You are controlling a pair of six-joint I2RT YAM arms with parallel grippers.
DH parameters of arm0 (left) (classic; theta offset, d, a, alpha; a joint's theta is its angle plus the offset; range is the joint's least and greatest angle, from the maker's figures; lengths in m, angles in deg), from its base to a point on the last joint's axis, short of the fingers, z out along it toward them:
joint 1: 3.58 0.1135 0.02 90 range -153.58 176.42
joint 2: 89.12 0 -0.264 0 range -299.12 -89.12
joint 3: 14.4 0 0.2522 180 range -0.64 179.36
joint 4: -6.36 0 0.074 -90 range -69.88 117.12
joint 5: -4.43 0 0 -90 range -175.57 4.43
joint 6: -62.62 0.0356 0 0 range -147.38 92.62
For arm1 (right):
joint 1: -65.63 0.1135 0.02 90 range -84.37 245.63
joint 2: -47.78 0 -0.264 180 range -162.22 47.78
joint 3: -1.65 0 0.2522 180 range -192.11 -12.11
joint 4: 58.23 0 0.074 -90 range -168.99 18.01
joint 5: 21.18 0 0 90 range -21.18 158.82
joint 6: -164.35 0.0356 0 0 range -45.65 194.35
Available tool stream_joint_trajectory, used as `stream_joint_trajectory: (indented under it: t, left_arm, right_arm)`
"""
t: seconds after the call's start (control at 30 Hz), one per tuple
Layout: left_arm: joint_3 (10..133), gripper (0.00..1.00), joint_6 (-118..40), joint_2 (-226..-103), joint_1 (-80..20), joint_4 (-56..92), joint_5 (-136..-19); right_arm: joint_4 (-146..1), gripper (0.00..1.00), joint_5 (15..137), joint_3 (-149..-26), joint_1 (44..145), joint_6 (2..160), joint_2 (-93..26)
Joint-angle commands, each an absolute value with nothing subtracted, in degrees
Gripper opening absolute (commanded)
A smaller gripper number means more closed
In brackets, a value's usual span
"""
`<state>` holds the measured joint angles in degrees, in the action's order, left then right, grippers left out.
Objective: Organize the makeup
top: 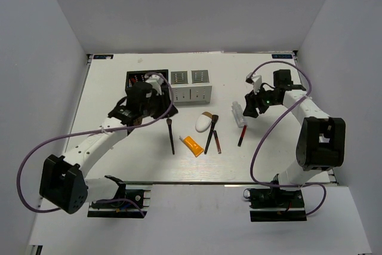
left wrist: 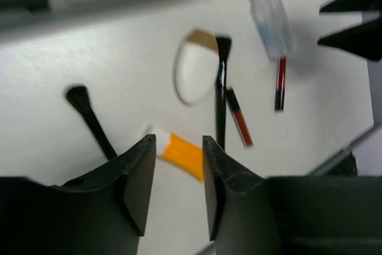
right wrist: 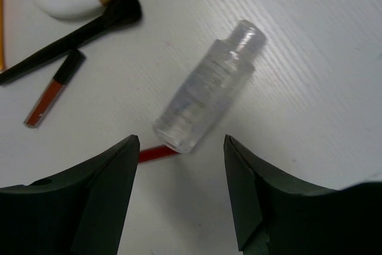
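Visitor: Where does the makeup lie?

Operator: Most of it is on the white table, in the middle, in front of the white boxes. One black brush lies alone on the left. Next to it is the orange tube, with its white cap toward that brush. The white sponge lies behind the tube. It has a tan end, or perhaps a tan thing rests against it; the view is too blurred to tell. A second brush and a dark red pencil lie side by side, right of the tube.

Visitor: And the small bottle?

Operator: The clear bottle lies on its side further right, apart from the group. A bright red pencil meets its base.

Visitor: Do the grippers hold something?

Operator: No, nothing. The right gripper hangs to the right of the bottle, fingers spread wide and pointing toward it, not touching it. The left gripper is near the black box, above the table. Its fingers stand partly apart, and between them only the table and the tube are seen.
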<state>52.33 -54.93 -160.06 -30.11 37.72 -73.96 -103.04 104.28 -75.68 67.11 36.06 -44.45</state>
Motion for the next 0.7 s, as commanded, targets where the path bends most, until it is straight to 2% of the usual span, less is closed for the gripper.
stream_joint_trajectory:
  t: [0.0,0.17,0.27,0.4,0.53,0.67]
  left_arm:
    - [52.01,0.51,-60.77,-160.65,-34.86,41.38,-73.78]
    - [53.93,0.56,-61.21,-163.38,-40.22,40.95,-79.23]
    - [56.83,0.58,-62.70,-167.06,-43.03,41.21,-82.13]
    - [60.61,0.58,-67.01,-172.16,-46.03,41.38,-84.68]
    - [65.53,0.59,-70.79,-178.14,-49.19,41.91,-87.42]
    - [78.70,0.59,-74.92,-187.89,-52.97,49.19,-88.56]
  right_arm:
    - [-108.11,0.66,107.66,-76.70,70.72,36.20,-42.49]
    - [-106.98,0.66,100.48,-75.13,77.66,44.79,-40.55]
    - [-105.30,0.61,93.71,-74.51,78.38,55.07,-39.68]
    - [-105.30,0.54,88.34,-73.46,78.82,60.61,-37.22]
    - [-105.92,0.52,82.71,-71.88,78.73,64.06,-35.19]
    - [-105.74,0.51,78.40,-69.51,78.21,66.35,-33.96]
